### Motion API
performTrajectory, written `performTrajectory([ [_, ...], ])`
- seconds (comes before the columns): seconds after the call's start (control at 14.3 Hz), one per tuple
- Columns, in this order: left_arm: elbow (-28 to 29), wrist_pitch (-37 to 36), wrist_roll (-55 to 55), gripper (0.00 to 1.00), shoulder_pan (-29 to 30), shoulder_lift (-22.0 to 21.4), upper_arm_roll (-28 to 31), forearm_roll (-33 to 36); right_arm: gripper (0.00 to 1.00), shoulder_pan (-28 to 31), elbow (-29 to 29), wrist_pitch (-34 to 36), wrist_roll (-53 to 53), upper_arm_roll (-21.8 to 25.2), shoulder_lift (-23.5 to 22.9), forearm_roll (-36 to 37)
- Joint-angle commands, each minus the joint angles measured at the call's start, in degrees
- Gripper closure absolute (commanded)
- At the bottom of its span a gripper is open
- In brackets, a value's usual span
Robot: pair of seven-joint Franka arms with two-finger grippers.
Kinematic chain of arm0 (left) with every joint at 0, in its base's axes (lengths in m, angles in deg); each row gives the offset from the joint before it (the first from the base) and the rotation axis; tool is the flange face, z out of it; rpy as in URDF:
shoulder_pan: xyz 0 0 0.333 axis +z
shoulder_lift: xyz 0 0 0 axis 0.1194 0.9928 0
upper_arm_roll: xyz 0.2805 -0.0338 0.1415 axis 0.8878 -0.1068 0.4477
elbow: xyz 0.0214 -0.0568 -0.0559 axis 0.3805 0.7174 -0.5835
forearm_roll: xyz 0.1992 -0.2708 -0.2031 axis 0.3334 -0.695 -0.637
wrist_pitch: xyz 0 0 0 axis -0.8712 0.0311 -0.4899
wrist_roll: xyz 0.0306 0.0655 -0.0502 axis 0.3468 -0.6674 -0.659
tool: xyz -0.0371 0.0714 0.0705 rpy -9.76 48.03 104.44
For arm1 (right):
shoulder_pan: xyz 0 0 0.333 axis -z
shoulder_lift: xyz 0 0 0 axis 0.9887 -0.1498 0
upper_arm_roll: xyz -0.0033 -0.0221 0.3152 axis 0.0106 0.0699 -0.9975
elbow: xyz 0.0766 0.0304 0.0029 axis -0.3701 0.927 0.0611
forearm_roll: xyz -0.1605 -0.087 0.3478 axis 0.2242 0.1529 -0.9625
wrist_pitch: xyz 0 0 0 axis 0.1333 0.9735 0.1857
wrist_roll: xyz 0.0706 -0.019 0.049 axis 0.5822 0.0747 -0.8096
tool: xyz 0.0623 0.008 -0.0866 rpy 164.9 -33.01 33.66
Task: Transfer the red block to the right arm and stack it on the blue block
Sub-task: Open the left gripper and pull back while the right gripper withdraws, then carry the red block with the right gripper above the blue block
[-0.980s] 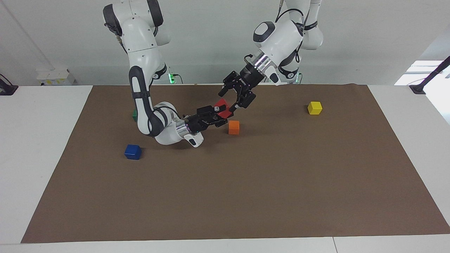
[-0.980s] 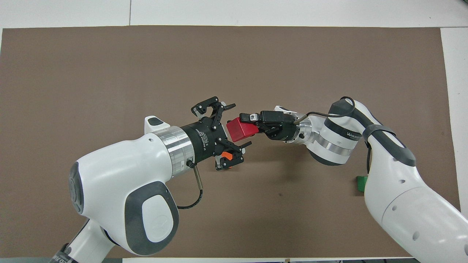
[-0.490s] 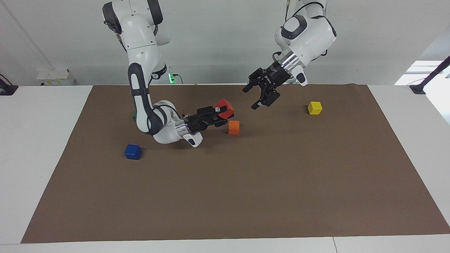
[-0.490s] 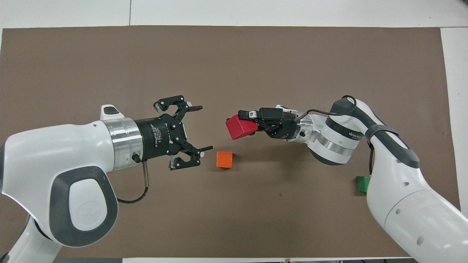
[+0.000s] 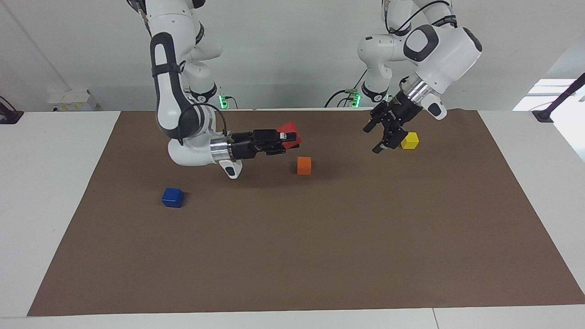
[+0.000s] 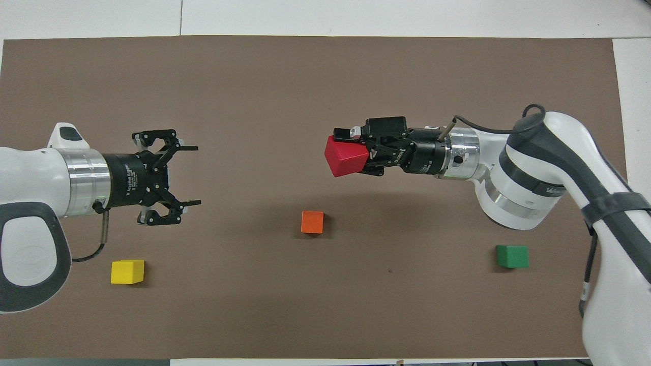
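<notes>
With the red block (image 5: 289, 132) clamped in the right gripper (image 5: 284, 136) and held tilted in the air, just up from the orange block (image 5: 304, 165), the handover step looks done and the carry-and-stack step is in hand. Left gripper (image 5: 385, 132) hangs empty with its fingers spread wide, over the mat near the yellow block (image 5: 409, 140) at the left arm's end of the table; that arm is pulling back toward its own side. Blue block (image 5: 172, 197) sits alone on the brown mat (image 5: 320, 237) toward the right arm's end, farther from the robots than the orange one, nothing on it; it doesn't show in the overhead view. Next move, as I read it: right arm swings the red block over the blue one, levels the wrist so the bottom face is flat, squares the edges, lowers to contact, then opens. Risk: the block is gripped at an angle, so a skewed touchdown could nudge the blue block or let the red one slide off. Green block (image 6: 512, 255) lies close by the right arm's elbow, worth watching on the swing. Writing: white lettering on the left gripper's black body in the overhead view, which I can't make out with any confidence; small print on the right arm's grey band, not legible.
</notes>
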Motion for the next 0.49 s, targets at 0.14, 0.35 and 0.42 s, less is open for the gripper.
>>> performTrajectory([
  [0.14,-2.31,-4.48,-14.02,0.00,4.92,-0.47,-0.42,11.64,1.00,4.05,-1.67,-6.45,15.39,-0.14,7.69,19.03],
  [0.35,-5.65,-5.53,-20.63,0.00,6.06,1.03,-0.24,17.98,1.00,5.73,-2.45,-12.40,20.83,0.04,9.72,31.56],
  [0.42,-6.79,-6.32,-23.08,0.00,6.58,1.81,-0.24,19.22,1.00,5.82,-2.89,-13.47,22.51,0.13,10.51,38.76],
])
